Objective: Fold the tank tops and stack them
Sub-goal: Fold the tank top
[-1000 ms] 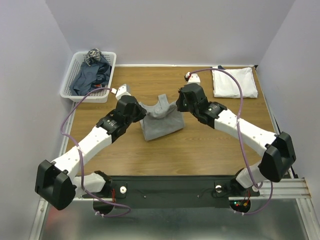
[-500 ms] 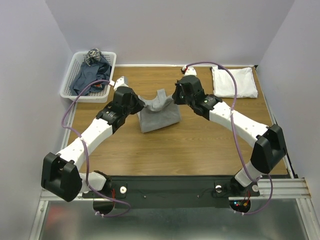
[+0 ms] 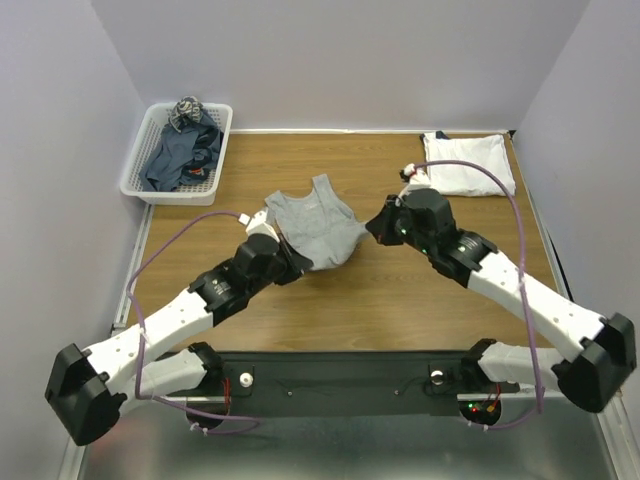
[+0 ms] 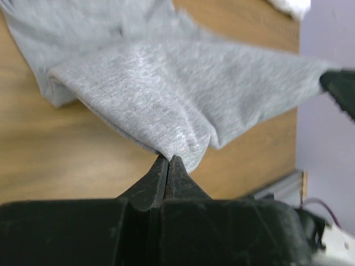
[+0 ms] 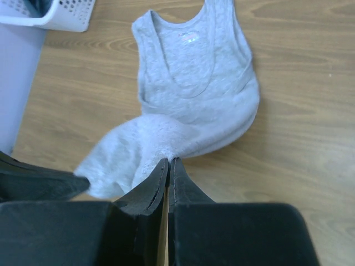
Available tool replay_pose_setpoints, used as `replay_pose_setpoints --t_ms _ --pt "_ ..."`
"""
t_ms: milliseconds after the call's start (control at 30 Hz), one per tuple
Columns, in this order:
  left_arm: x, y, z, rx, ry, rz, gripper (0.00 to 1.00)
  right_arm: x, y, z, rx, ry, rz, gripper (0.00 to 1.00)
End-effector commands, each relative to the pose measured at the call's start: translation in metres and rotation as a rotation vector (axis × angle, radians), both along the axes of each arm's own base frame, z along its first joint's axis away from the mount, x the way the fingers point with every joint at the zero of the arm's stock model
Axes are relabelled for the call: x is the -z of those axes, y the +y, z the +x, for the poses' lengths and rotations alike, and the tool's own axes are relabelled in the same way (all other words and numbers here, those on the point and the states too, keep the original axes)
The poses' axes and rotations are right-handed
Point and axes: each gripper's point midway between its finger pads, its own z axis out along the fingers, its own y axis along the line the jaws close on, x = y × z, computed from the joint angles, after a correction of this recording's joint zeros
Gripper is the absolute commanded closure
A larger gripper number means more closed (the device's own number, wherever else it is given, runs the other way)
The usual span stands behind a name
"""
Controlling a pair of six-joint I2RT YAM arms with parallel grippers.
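Observation:
A light heather-grey tank top lies on the table with its straps and scoop neck at the far side. My left gripper is shut on its near left hem corner, seen up close in the left wrist view. My right gripper is shut on the near right hem corner. The hem end is lifted and sags between the two grippers; the neck end lies flat. A folded white tank top lies at the far right. Dark blue-grey tops are heaped in the basket.
The white lattice basket stands at the far left corner, its edge also showing in the right wrist view. Grey walls close in the table on three sides. Bare wood lies between the grey top and the arm bases.
Both arms have drawn back toward the near side with the grey top. It was bunched up at mid-table; now its neck end lies spread flat and its hem is held near me.

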Motion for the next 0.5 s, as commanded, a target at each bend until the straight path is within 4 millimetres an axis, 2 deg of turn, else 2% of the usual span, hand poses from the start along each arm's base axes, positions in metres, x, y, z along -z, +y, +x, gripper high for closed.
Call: replay_pose_setpoints --t_ms 0,67,100,133,267,333,367,400,467 --pt "0.006 -0.016 -0.036 -0.007 0.046 -0.079 1.00 -0.019 -0.006 -0.034 -0.026 -0.013 0.099 1.00" --pt "0.009 -0.024 -0.054 0.015 0.061 -0.092 1.00 -0.021 -0.010 -0.047 -0.025 -0.008 0.119 1.00" --pt "0.011 -0.027 -0.062 0.008 0.086 -0.108 1.00 -0.015 -0.010 -0.057 -0.040 0.007 0.111 1.00" --pt "0.012 -0.034 -0.077 0.038 0.086 -0.103 1.00 -0.016 -0.012 -0.062 -0.041 0.003 0.116 1.00" --pt "0.003 -0.054 -0.110 0.082 0.102 -0.135 1.00 -0.026 -0.018 -0.084 -0.055 -0.002 0.155 1.00" --pt "-0.007 -0.063 -0.114 0.075 0.095 -0.138 1.00 -0.029 -0.019 -0.090 -0.059 -0.003 0.156 1.00" --pt "-0.005 -0.069 -0.120 0.095 0.096 -0.116 1.00 -0.034 -0.022 -0.091 -0.050 -0.015 0.165 0.99" --pt "-0.015 -0.074 -0.120 0.098 0.086 -0.123 1.00 -0.036 -0.024 -0.091 -0.045 -0.016 0.162 0.99" --pt "-0.020 -0.079 -0.118 0.103 0.072 -0.106 1.00 -0.044 -0.028 -0.088 -0.025 -0.039 0.160 1.00"
